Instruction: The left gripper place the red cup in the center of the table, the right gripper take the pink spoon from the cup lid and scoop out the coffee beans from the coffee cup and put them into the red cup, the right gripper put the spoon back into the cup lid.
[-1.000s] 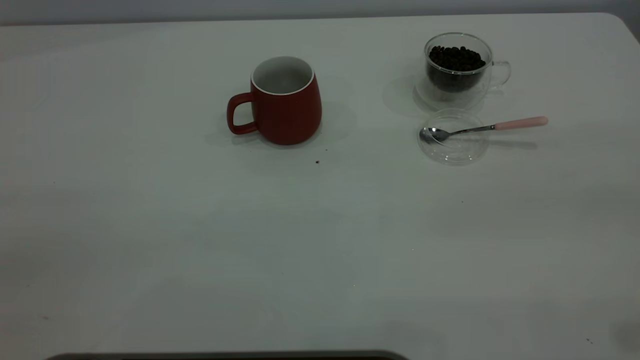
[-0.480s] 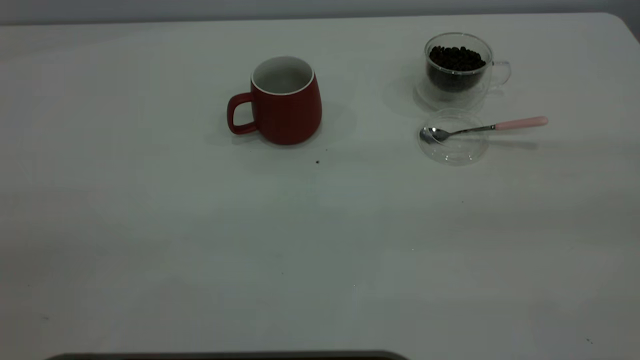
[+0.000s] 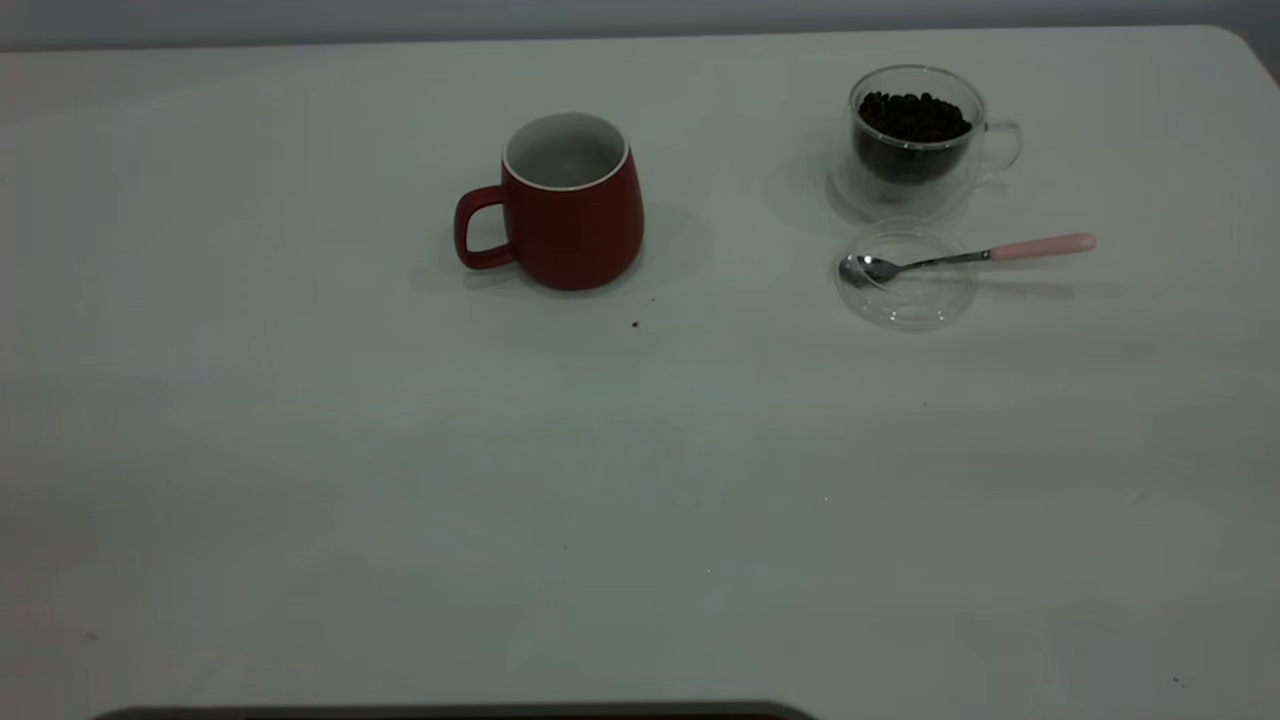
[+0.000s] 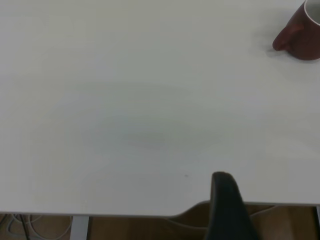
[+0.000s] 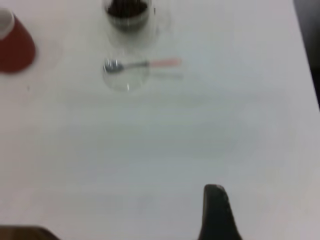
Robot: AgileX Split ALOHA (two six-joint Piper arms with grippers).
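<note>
In the exterior view the white counter [image 3: 400,480] fills almost the whole frame, and neither arm shows in it. Left of centre in the upper half stands the red cup [image 3: 560,205], upright, its handle turned toward the left of the frame and its pale inside showing no contents. Just below and right of it a small dark speck [image 3: 635,324] lies on the counter. Farther right, in the upper right of the frame, the glass coffee cup [image 3: 915,140] stands upright with coffee beans [image 3: 912,115] heaped near its rim, handle pointing right. Just below it the clear cup lid [image 3: 908,275] lies flat, and the pink spoon [image 3: 965,257] rests across it, the metal bowl inside the lid at its left side and the pink handle sticking out past the lid's right edge. In the left wrist view only one dark finger of the left tool [image 4: 230,210] shows at the bottom edge, over the counter's near rim, the red cup far off at the upper right; whether it is clenched or released cannot be told. The right wrist view likewise shows a single dark finger of the right tool [image 5: 216,212] at the bottom, well apart from spoon and lid, state unreadable.
</note>
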